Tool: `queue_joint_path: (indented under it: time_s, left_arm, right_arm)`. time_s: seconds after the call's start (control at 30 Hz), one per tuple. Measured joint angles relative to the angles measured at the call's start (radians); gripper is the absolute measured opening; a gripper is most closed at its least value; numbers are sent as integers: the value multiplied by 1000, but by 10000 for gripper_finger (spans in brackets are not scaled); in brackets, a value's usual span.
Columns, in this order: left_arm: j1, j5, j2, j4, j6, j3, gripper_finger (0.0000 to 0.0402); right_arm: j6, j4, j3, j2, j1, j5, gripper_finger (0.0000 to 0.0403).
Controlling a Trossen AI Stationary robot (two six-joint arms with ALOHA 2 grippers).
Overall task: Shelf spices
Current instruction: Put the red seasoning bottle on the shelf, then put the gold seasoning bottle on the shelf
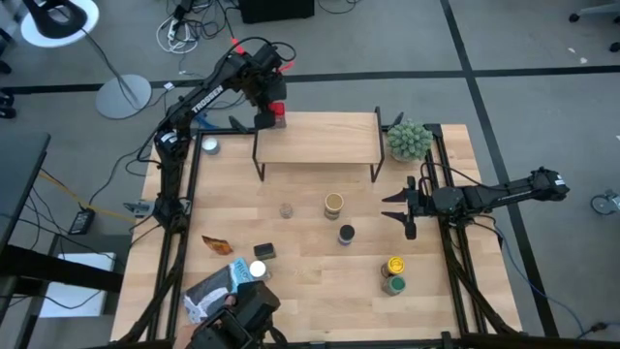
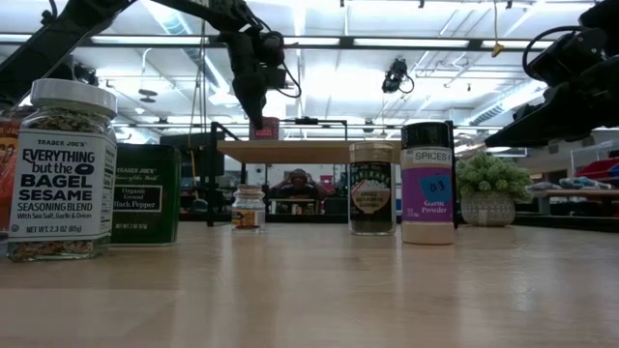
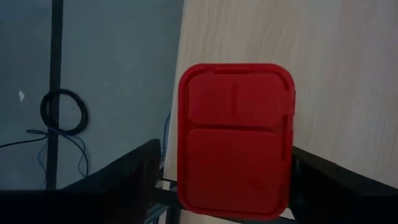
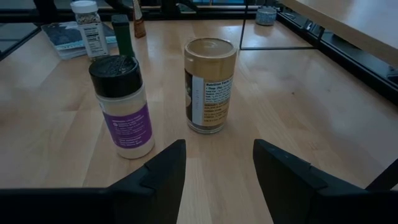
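Near worktop: I count bagel seasoning jar, green pepper tin.
Mid worktop: garlic powder jar, tan-lidded jar; right claw part open, empty, facing both.
Far, shelf corner: left claw open around red spice tin.
Handling: I judge it light, rigid, slippery; grip flat sides.
Obstacles: plant beside shelf.

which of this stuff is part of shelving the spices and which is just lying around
Job: shelf; red tin on the shelf corner; tan-lidded jar; garlic powder; yellow jar; green jar; bagel seasoning.
Lying about: potted plant; flat packet.
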Motion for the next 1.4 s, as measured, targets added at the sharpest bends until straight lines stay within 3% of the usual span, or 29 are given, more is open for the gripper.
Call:
queue_joint_path:
  time_s: [0.33, 0.8, 0.97, 1.1, 1.17, 1.27, 1.4]
  left_arm:
    - [0, 0, -7, -7, -1, 10, 310]
    - [0, 22, -18, -39, -57, 185, 310]
    - [0, 153, -47, -34, -124, 185, 310]
    - [1, 475, -81, -36, -178, 185, 310]
    - [-9, 582, -103, -40, -191, 186, 309]
    - [-41, 597, -135, -21, -226, 172, 305]
    - [-129, 482, -173, 93, -294, 86, 293]
  right_arm:
    - [0, 0, 0, 0, 0, 0, 187]
    - [0, 0, 0, 0, 0, 0, 187]
    - [0, 0, 0, 0, 0, 0, 187]
    - [0, 0, 0, 0, 0, 0, 187]
    - [0, 0, 0, 0, 0, 0, 187]
    - [0, 0, 0, 0, 0, 0, 187]
    - [0, 0, 0, 0, 0, 0, 187]
